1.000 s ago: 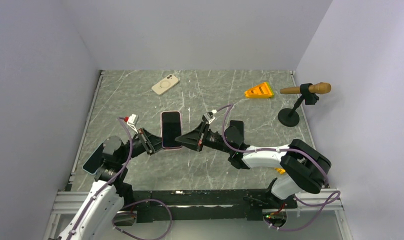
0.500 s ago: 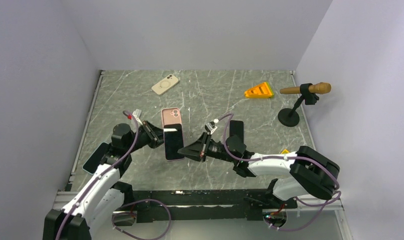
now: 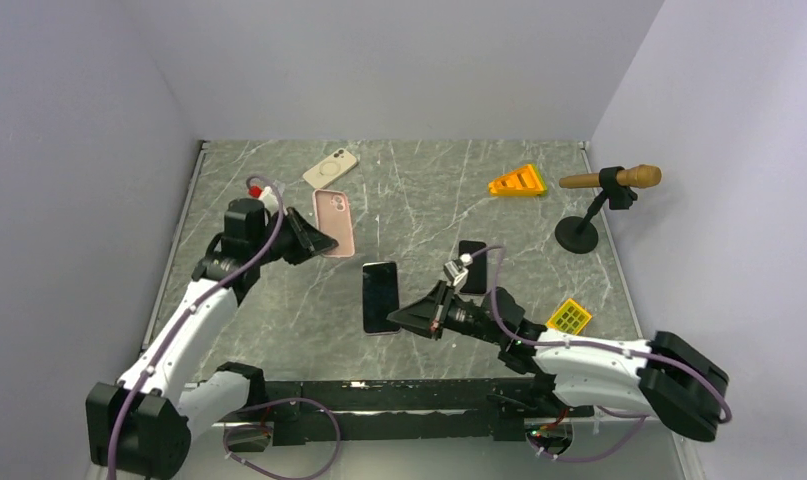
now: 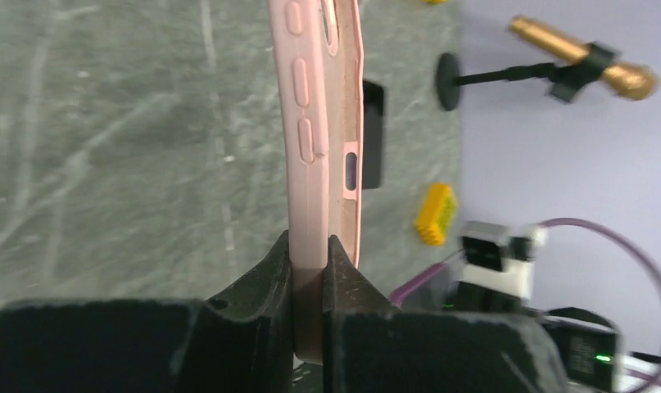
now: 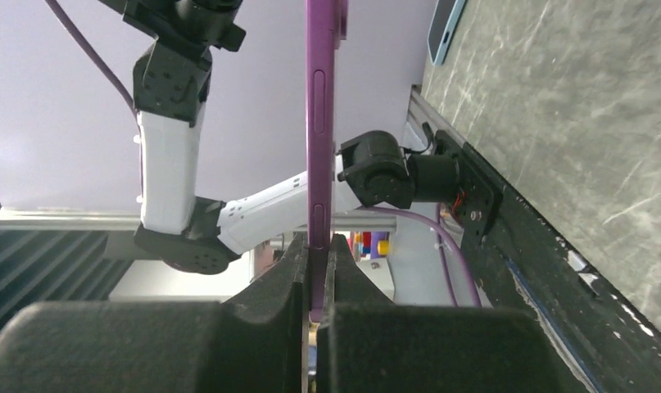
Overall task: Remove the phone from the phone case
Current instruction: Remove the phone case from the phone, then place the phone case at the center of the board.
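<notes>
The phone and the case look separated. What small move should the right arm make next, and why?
Probably lower the right gripper and lay the phone flat on the table. The phone is already out: the left gripper pinches the pink case alone, well apart from it, so only setting things down seems left.

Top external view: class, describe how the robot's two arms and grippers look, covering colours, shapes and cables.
Both the left arm and right arm have smooth white link shells joined by chunky black joint housings. A purple cable loops along each. The left gripper and right gripper are matte black, with wedge-shaped jaws tapering to the tips. No markings are legible.
</notes>
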